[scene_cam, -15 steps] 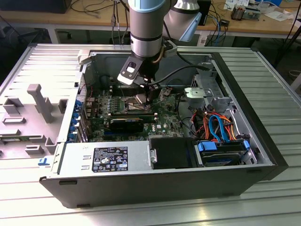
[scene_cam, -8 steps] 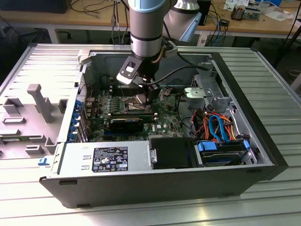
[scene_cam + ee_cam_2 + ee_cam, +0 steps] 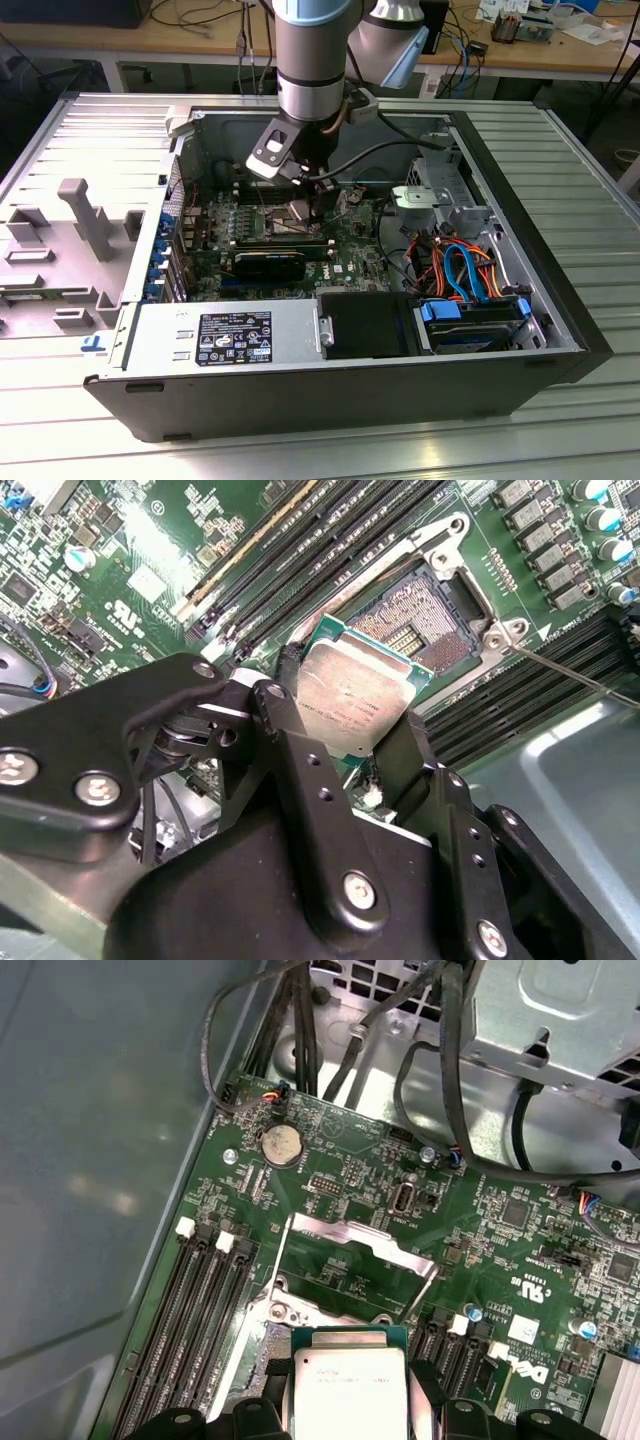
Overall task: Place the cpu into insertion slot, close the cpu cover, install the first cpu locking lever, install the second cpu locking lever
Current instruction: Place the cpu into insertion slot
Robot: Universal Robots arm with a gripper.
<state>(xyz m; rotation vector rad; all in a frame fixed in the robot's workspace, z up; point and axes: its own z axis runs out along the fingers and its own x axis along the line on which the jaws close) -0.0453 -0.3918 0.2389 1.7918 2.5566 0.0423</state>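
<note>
The hand [image 3: 345, 730] is clamped on the cpu [image 3: 355, 690]: its two black fingers [image 3: 300, 765] press the chip's opposite edges, and the silvery top faces the camera in both wrist views. The chip hangs clear of the green board [image 3: 345, 255], not seated, and in the second wrist view one corner overlaps the edge of the insertion slot [image 3: 425, 625]. The slot lies open with its dark contact field bare inside the silvery rim. A thin metal lever [image 3: 570, 675] runs out from the slot's corner across the black memory slots [image 3: 300, 550].

In the first wrist view the cpu cover [image 3: 345, 1232] stands raised on the far side of the chip, its square cut-out showing board behind it. A round coin cell [image 3: 281, 1144] sits farther off.

A ribbed metal tabletop [image 3: 330, 455] carries an open computer case [image 3: 330, 395] lying on its side. Along the near wall sit a silver power supply [image 3: 170, 340], towards the exterior view's left, and a drive [image 3: 470, 325] with blue tabs towards its right, with orange and blue cables [image 3: 465, 265] looping just behind it. Beyond the power supply lies a long black graphics card [image 3: 270, 266]. The arm [image 3: 315, 60] comes down from above onto the middle of the board. A pale grey moulded panel [image 3: 50, 290] lies on the tabletop at the exterior view's left. At the far edge stand wooden desks [image 3: 150, 40] strewn with cords.
</note>
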